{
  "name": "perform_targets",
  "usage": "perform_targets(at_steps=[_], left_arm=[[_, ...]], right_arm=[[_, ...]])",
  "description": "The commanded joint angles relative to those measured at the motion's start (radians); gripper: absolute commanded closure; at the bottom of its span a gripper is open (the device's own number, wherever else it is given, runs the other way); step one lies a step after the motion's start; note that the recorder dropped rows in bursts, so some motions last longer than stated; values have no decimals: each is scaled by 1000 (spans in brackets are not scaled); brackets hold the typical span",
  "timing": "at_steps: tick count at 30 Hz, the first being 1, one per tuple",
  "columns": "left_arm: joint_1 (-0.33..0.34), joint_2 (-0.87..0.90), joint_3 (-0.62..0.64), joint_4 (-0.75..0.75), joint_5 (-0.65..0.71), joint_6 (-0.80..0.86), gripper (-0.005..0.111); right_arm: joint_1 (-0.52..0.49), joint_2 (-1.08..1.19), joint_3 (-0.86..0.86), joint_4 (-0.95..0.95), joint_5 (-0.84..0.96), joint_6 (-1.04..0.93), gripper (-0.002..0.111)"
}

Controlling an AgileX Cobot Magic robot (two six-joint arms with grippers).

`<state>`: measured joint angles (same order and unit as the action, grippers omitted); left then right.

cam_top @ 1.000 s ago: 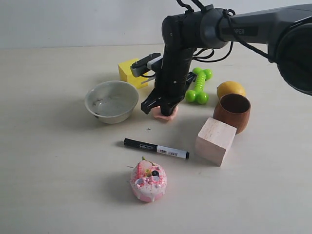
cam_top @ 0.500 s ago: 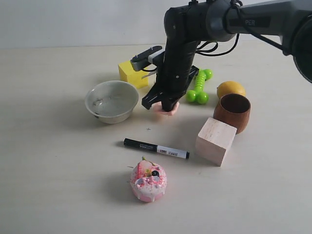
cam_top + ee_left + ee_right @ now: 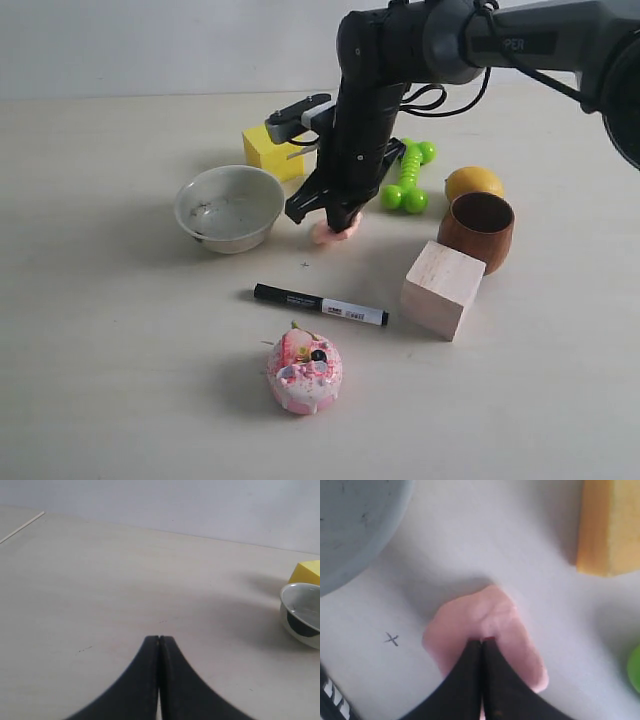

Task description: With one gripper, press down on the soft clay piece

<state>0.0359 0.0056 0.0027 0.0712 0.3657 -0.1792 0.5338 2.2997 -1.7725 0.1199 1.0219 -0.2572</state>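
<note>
Salmon-pink, the one soft clay piece (image 3: 506, 624) is lying under the right gripper (image 3: 482, 641)'s closed tips, one bowl (image 3: 350, 525) and one yellow block (image 3: 612, 525) flanking it, the left gripper (image 3: 159, 639) hovering closed, the arm (image 3: 560, 35) showing "PER".

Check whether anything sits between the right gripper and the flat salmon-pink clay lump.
Nothing visible does. The right gripper, its black fingers shut, is directly on or just above the flat salmon-pink clay lump. The grey-white bowl and the yellow block stand off to the sides, clear of it.
</note>
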Motion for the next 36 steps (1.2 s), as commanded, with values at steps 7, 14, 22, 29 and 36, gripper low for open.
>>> perform_targets(at_steps=[7, 14, 22, 29, 36], left_arm=[[-6, -6, -3, 3, -8, 2, 107], [-6, -6, -3, 3, -8, 2, 107], [-6, -6, -3, 3, -8, 2, 107], [-6, -6, -3, 3, -8, 2, 107], [-6, -6, -3, 3, -8, 2, 107]], right_arm=[[1, 5, 0, 5, -17, -9, 106], [1, 5, 0, 19, -29, -9, 88], [1, -42, 0, -28, 0, 0, 87], [1, -149, 68, 0, 22, -18, 105], [-16, -366, 332, 54, -198, -7, 108]])
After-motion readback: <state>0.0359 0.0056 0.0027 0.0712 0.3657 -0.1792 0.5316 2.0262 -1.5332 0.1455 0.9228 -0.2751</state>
